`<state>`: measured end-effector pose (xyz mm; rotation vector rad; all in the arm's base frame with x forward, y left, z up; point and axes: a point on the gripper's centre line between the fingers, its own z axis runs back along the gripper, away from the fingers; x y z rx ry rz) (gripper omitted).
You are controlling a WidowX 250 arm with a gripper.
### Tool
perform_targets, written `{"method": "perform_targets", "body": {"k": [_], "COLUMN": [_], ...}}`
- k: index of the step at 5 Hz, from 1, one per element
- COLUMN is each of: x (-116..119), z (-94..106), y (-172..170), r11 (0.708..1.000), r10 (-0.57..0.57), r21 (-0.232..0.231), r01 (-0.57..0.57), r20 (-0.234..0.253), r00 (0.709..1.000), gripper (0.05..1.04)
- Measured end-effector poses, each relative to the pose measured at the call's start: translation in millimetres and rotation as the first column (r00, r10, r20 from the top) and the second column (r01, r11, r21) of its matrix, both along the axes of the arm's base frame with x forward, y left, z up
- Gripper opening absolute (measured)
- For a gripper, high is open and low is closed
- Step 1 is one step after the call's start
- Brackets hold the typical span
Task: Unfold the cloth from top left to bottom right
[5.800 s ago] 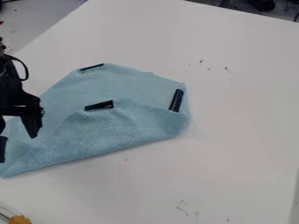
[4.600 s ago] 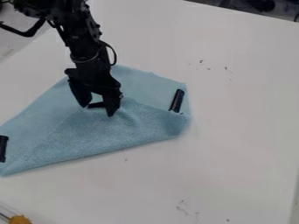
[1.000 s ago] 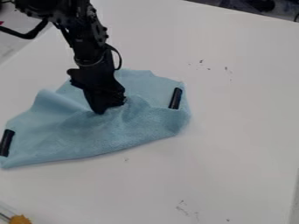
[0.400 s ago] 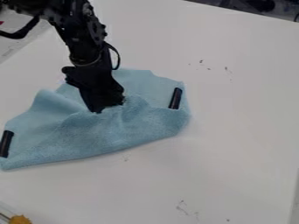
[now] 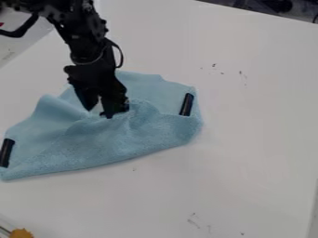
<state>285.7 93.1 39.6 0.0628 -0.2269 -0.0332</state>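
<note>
- Camera view: my gripper point(image 5: 98, 113) is at the cloth point(image 5: 105, 144), jaws spread apart.
- I see the cloth rumpled, partly folded, on the table point(image 5: 255, 139).
- Dark strips point(image 5: 186, 104) mark two ends.

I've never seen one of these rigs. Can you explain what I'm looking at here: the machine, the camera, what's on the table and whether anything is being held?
The machine is a black robot arm, coming in from the upper left. A fixed camera looks down at a slant on the white table. The gripper hangs over a light blue cloth, which lies rumpled and partly folded, with a black strip at its left and right. The gripper's two fingers are apart, so the cloth does not appear to be held.
</note>
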Motion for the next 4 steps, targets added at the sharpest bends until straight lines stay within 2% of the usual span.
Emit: {"method": "perform_targets", "body": {"k": [1, 2, 3, 4], "x": [-1.3, -4.7, -3.9, -4.7], "z": [-6.7, -17.1, -20.1, -27.8], "y": [4.0, 6.1, 8.5, 8.2], "r11": [1.0, 0.999, 0.999, 0.999], "r10": [0.003, 0.011, 0.01, 0.008], "r21": [-0.011, -0.038, -0.042, -0.053], "r01": [-0.004, -0.012, -0.011, -0.011], "r20": [-0.007, -0.031, -0.037, -0.052], "r00": [1.0, 0.999, 0.999, 0.999], "gripper": [0.999, 1.001, 0.945, 0.657]}}
